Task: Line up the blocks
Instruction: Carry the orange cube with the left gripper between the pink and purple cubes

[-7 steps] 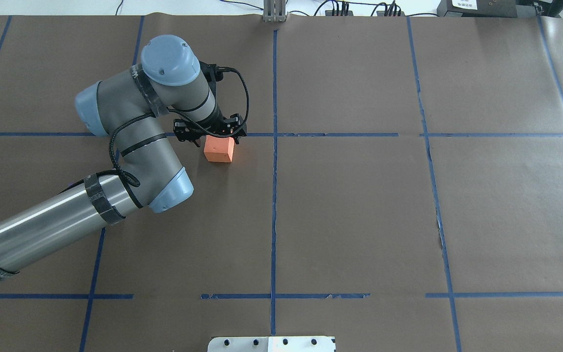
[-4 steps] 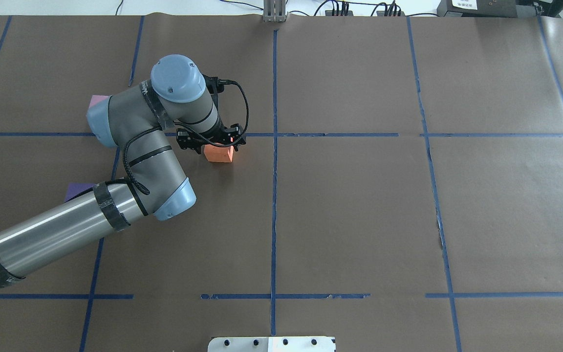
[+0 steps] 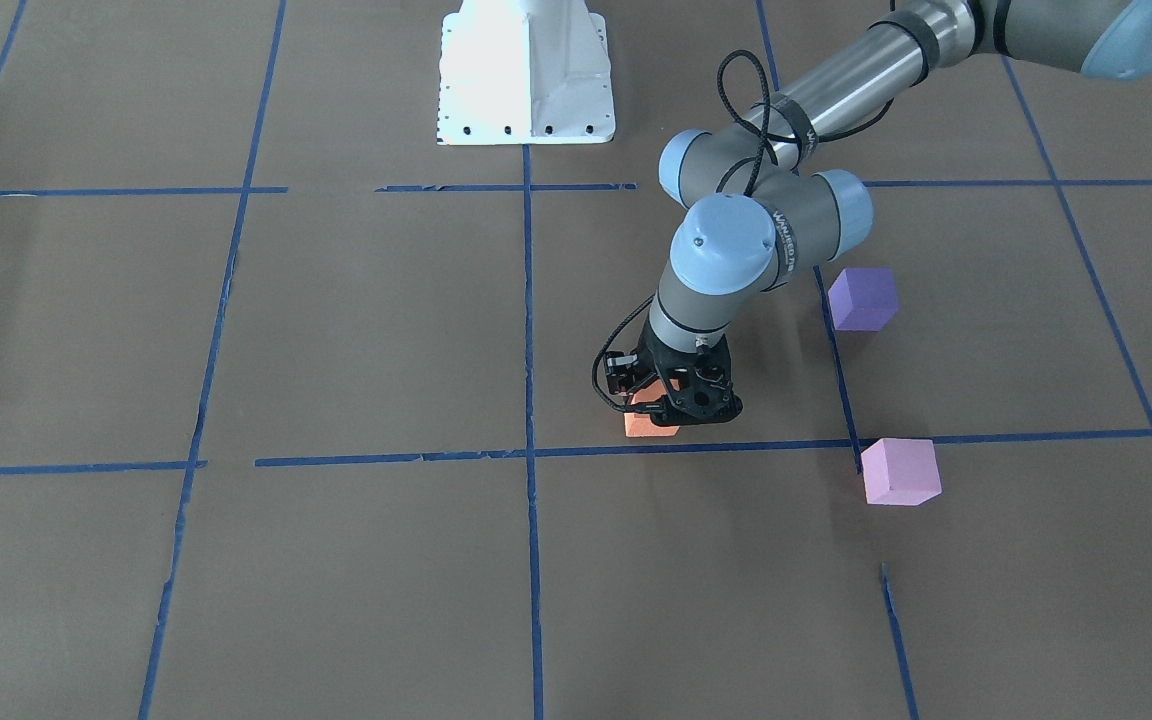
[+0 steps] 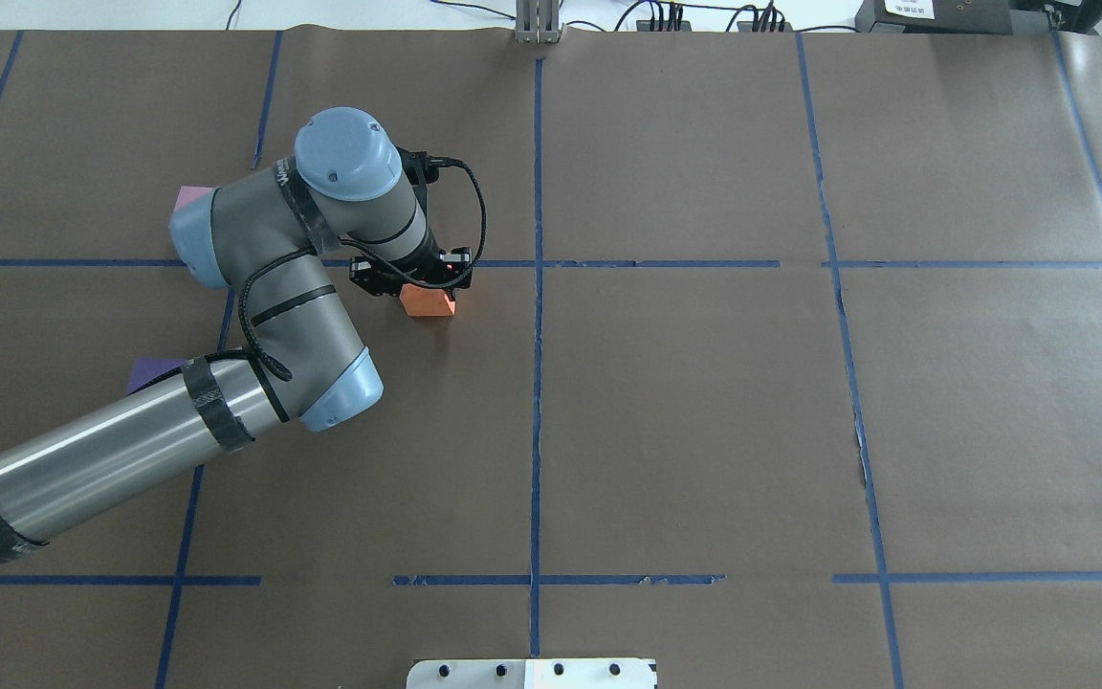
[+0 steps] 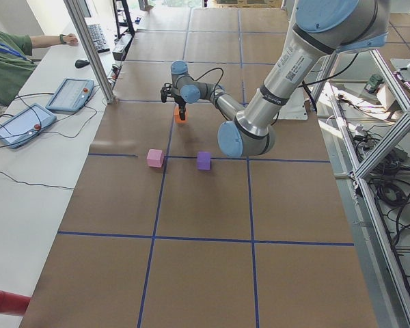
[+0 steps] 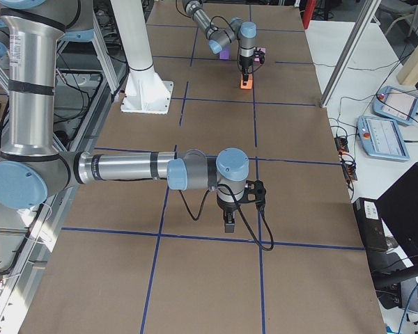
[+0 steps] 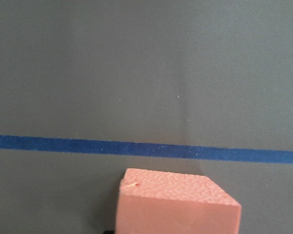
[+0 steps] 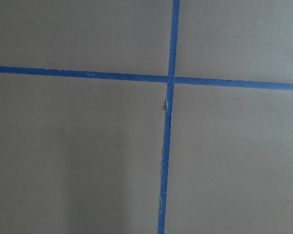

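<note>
The orange block [image 3: 648, 424] sits on the brown table just on the robot's side of a blue tape line. My left gripper [image 3: 671, 415] points straight down with its jaws around the block and is closing on it; in the overhead view the gripper [image 4: 414, 285] covers the block's [image 4: 427, 304] far part. The left wrist view shows the orange block [image 7: 178, 204] close at the bottom edge. The violet block [image 3: 862, 298] and the pink block [image 3: 899, 471] stand apart near the left arm. My right gripper [image 6: 228, 226] hangs well above bare table; I cannot tell its state.
The white robot base [image 3: 526, 70] stands at the table's near-robot edge. Blue tape lines [image 4: 537, 383] grid the brown paper. An operator [image 5: 7, 58] and control tablets [image 5: 68, 94] are at a side bench. The left arm's elbow [image 4: 321, 383] hides part of the violet block [image 4: 151, 371].
My left gripper has come down over the orange block and its jaws have narrowed around it. The arm shifted, uncovering corners of the pink and violet blocks.
</note>
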Available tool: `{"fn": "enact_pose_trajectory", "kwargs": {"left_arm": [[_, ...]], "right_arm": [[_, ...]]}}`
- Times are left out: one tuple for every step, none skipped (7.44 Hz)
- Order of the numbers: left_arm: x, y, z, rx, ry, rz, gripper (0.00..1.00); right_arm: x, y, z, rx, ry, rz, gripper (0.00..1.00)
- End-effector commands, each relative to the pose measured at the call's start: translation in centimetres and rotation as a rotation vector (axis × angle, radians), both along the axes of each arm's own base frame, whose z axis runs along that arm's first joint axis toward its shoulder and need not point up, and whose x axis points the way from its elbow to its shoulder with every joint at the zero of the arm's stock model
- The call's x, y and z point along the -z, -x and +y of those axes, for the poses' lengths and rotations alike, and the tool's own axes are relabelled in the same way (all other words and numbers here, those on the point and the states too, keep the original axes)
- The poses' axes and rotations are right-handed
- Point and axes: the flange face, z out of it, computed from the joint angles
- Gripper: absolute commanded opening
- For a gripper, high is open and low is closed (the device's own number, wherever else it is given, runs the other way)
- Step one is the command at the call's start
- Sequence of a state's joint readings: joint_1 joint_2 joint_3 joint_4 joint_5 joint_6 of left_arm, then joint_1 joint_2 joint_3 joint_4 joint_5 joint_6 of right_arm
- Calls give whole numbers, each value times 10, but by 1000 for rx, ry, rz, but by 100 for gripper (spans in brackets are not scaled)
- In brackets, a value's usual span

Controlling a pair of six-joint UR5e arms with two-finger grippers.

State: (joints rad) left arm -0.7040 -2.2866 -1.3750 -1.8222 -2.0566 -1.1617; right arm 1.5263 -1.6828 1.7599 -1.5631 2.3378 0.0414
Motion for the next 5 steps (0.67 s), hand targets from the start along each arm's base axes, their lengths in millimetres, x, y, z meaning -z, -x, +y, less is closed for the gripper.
{"fn": "enact_pose_trajectory", "kwargs": {"left_arm": [[-63, 94, 10, 18, 35, 9, 0], [-99, 138, 13, -6, -17, -20, 0], [-142, 166, 21, -22, 0, -48, 2], [-171, 180, 29, -41, 35, -59, 2], [-183, 182, 31, -43, 34, -60, 2]], "right_arm": [[0, 0, 0, 0, 0, 0, 100], [0, 0, 0, 0, 0, 0, 100], [0, 0, 0, 0, 0, 0, 100], [0, 0, 0, 0, 0, 0, 100], [0, 0, 0, 0, 0, 0, 100]]}}
